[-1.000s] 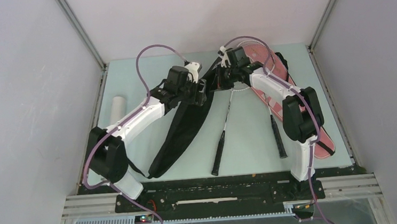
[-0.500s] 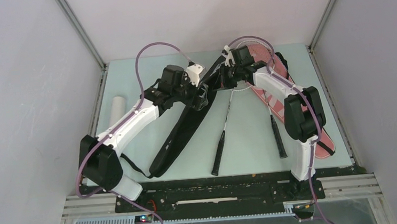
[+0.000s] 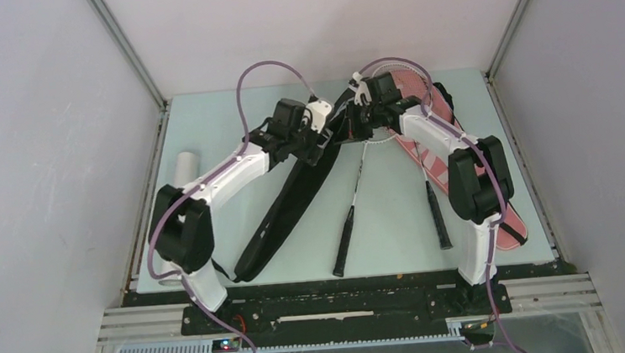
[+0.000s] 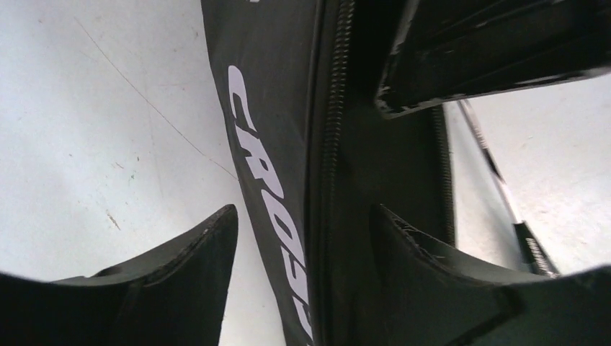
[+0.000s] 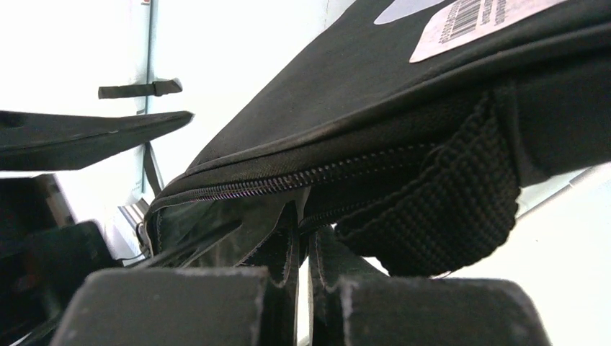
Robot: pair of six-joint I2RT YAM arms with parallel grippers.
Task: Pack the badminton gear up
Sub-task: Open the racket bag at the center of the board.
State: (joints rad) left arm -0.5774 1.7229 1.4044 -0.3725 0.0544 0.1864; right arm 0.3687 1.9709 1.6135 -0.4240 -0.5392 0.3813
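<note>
Left gripper (image 3: 317,145): jaws apart, hanging over the upper part of the black cover (image 3: 284,206), above centre in the top view. In its wrist view the fingers (image 4: 193,254) straddle the cover's zip and white lettering without closing on it.
Right gripper (image 3: 354,125): fingers pressed together and clamped on the cover's edge right beside the zip, just right of the left gripper in the top view.
Black cover: lies as a long diagonal from lower left of centre up to the two grippers. Its upper end is raised off the table (image 3: 398,237) where it is pinched.
Webbing loop (image 5: 447,216): black, hangs from the cover's edge just right of the pinch in the right wrist view.
Barcode label (image 5: 468,18): white, on the cover's face, upper right of that view.
White-framed racket (image 3: 344,240): on the table at centre, black handle toward the bottom, shaft running up under the grippers.
Second racket (image 3: 439,221): handle right of centre, shaft going up beneath the right arm.
Pink cover (image 3: 509,230): along the right side of the table, partly hidden by the right arm.
White tube (image 3: 184,168): at the left edge of the table, well apart from both grippers.
</note>
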